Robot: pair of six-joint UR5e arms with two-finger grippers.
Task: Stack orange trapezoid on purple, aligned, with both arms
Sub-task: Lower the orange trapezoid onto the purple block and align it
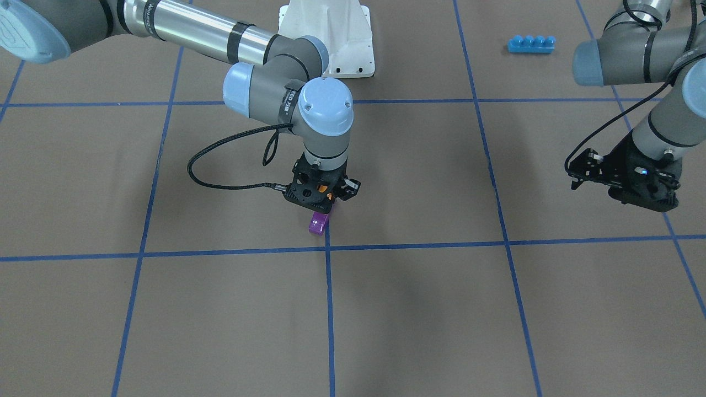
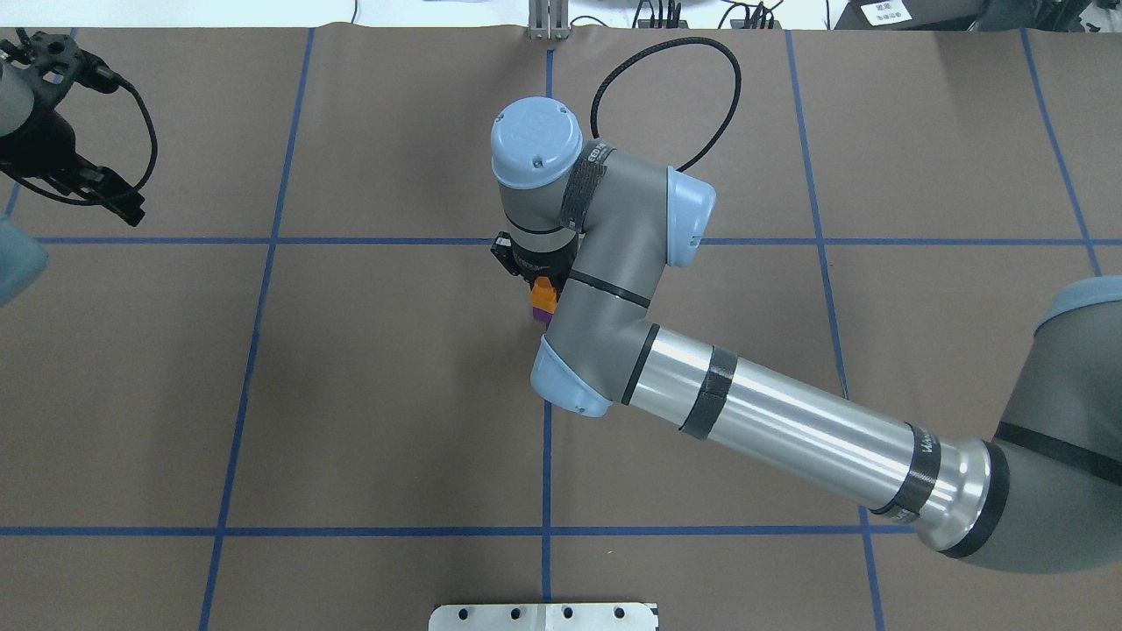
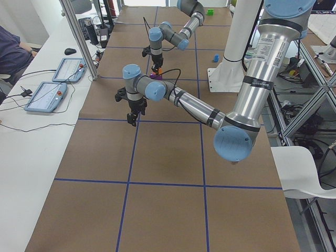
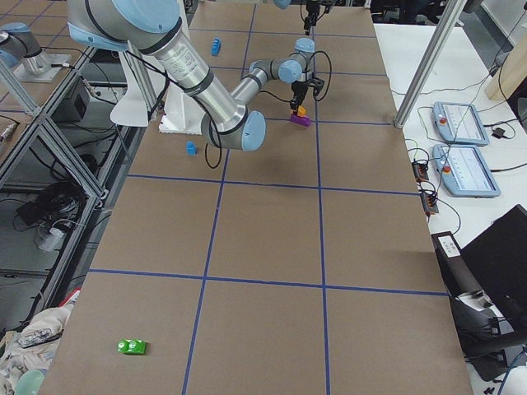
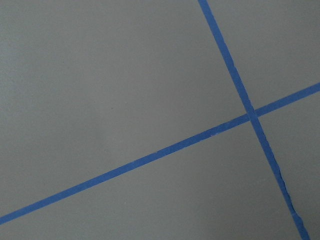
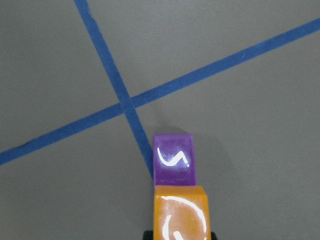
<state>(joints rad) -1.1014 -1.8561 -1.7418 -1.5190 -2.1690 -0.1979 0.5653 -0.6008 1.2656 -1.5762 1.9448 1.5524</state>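
1. The right gripper point(image 1: 325, 200) is clamped on the orange trapezoid point(image 6: 181, 215), with its fingers pointing straight down at mid-table.
2. Just beneath it, the purple brick point(image 6: 173, 160) lies on the brown table point(image 1: 419, 309), beside a blue tape cross point(image 6: 125, 105). In the right wrist view its long axis runs away from the camera. The orange piece lines up along that axis but covers only the near end and sits a touch to the right. I cannot tell whether the two bricks touch.
3. The next move probably turns on that offset, though some of it may be camera angle. It calls for a small shift along the purple brick's length, then a straight press down.
4. Well apart, the left gripper point(image 1: 644, 203) hangs over bare table. Its fingers are spread. The left arm is slightly the nearer one.
5. Farthest off lies a blue four-stud brick point(image 1: 530, 44).
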